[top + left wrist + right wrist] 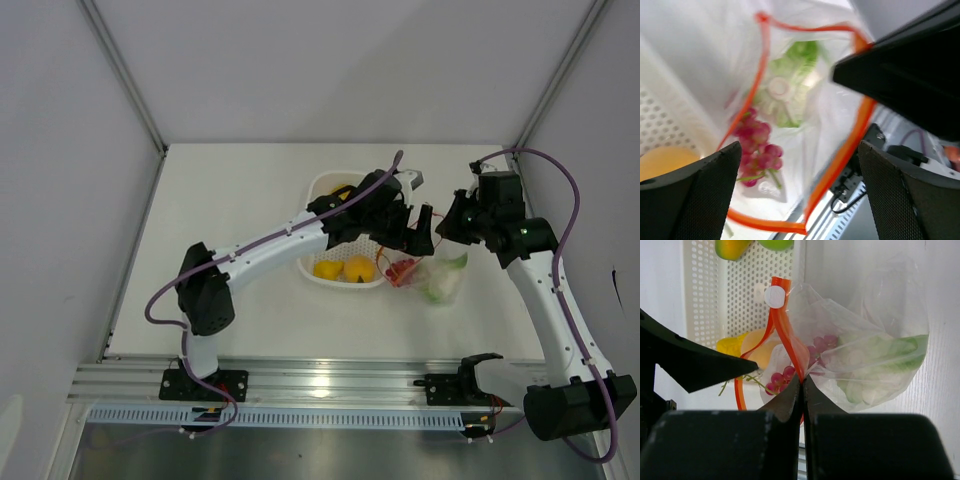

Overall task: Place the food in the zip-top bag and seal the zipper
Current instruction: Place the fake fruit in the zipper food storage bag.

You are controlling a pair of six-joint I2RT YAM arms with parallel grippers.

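Closest thing in the right wrist view is the right pincer [802, 390]. It's pinched tight on the orange-red zipper [780, 315], holding one lip of the zip-top bag [865, 340] up. The bag lies right up against the white perforated basket [705, 290], on the basket's right side with its mouth facing it. The red grape bunch [757, 150] and the cauliflower [790, 95] are already inside.

The left pincer [800, 190] hangs over the bag's mouth with its jaws wide apart and nothing between them. Sitting in the basket are the mango [732, 246], the green apple [775, 244] and two yellow fruits [327, 268].

What worries me:
- **Grip:** it's on one small bit of thin strip. If the strip slips out, the mouth probably flops shut and the next fruit lands outside.
- **Grapes:** they sit close to the opening, so a tug on the lip could tip them back out toward the basket.
- **Plastic:** it's crinkly and light, so I'd guess the whole bag drags rather than stays put when pushed.
- **Sealing:** a grape stem caught in the strip would likely stop it closing.

The tabletop [250, 200] around the basket is plain matte white and looks fairly slick. White panel walls box it in behind the basket and on both sides. An aluminium rail [330, 380] carrying the arm bases runs along the near side of it.
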